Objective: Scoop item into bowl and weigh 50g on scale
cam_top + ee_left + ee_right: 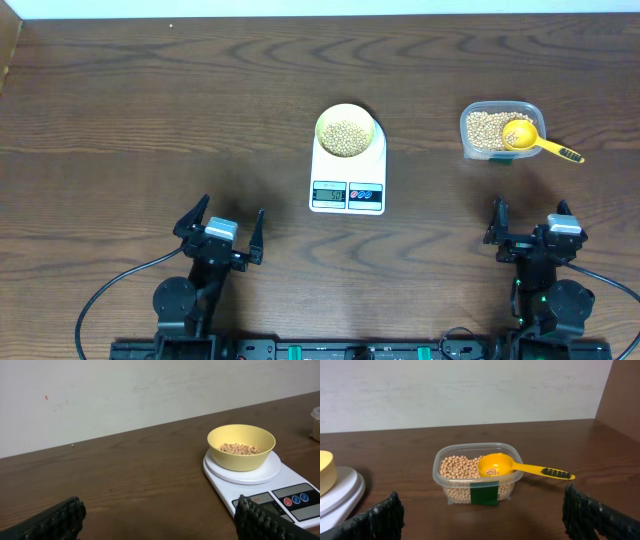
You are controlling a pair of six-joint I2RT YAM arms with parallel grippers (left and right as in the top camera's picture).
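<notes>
Beans point(487, 128) are heaped in the clear tub point(468, 148) out on the right. There's also a shallow layer in the yellow-green bowl point(346, 108), which stands on the white scale point(376, 172) at table centre. The scale's display reads about 50.

Both arms are parked at the near edge. The left gripper point(230, 212) is spread wide and holding nothing. The right gripper point(530, 210) is the same, jaws fully apart and empty.

Here's the relation that matters. The yellow scoop point(530, 140) rests across the tub with its cup on the beans. Its handle sticks out over the rim toward the robot's right, angled slightly back toward the robot. In the right wrist view that handle lies crosswise, almost straight ahead and a touch right of centre.

The right arm is plainly the nearer one. The left faces the scale and is well apart from the tub. If more beans are needed, I'd expect the right gripper to reach forward and close across that handle, not along it.
</notes>
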